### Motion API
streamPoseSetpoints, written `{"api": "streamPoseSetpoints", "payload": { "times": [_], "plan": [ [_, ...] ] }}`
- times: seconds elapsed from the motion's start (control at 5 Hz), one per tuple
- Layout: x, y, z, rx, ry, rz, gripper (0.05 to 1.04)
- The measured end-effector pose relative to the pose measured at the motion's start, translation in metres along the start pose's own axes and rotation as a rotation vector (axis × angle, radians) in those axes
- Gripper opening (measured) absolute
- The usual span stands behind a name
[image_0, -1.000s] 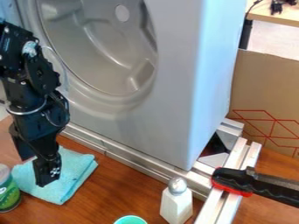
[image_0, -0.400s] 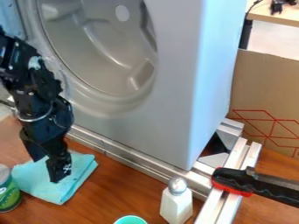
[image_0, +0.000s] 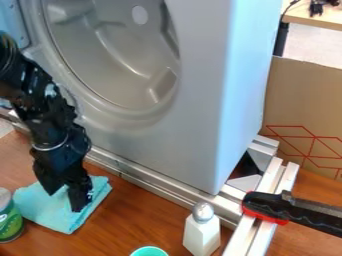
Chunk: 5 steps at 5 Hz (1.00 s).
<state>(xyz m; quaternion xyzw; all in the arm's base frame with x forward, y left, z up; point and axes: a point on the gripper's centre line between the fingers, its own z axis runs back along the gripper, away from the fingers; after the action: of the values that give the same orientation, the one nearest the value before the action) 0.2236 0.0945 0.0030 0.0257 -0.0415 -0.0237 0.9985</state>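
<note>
Black gripper (image_0: 81, 200) low over the right part of a crumpled turquoise cloth (image_0: 41, 206) on the wooden tabletop (image_0: 127, 212), contact unclear; whether it is open or closed, or clamped on any cloth, I cannot tell from here. Green can (image_0: 9, 221) just beside the cloth's left edge; tall grey housing with round recess (image_0: 197, 115) and metal rail (image_0: 150, 182) wall off the far side. Nearer me, white shaker (image_0: 202, 234), turquoise cup (image_0: 149, 252), and red-and-black clamp (image_0: 266, 206) across the rails at right.
</note>
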Motion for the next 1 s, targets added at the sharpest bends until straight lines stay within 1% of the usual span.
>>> {"api": "streamPoseSetpoints", "payload": {
  "times": [0.2,0.6,0.8,1.0],
  "plan": [
    [0.009,0.008,-0.011,0.000,0.010,0.051,1.001],
    [0.015,0.041,-0.033,0.024,0.071,0.108,1.001],
    [0.016,0.054,-0.035,0.050,0.085,0.106,1.001],
    [0.022,0.068,-0.036,0.108,0.089,0.073,1.001]
  ]
}}
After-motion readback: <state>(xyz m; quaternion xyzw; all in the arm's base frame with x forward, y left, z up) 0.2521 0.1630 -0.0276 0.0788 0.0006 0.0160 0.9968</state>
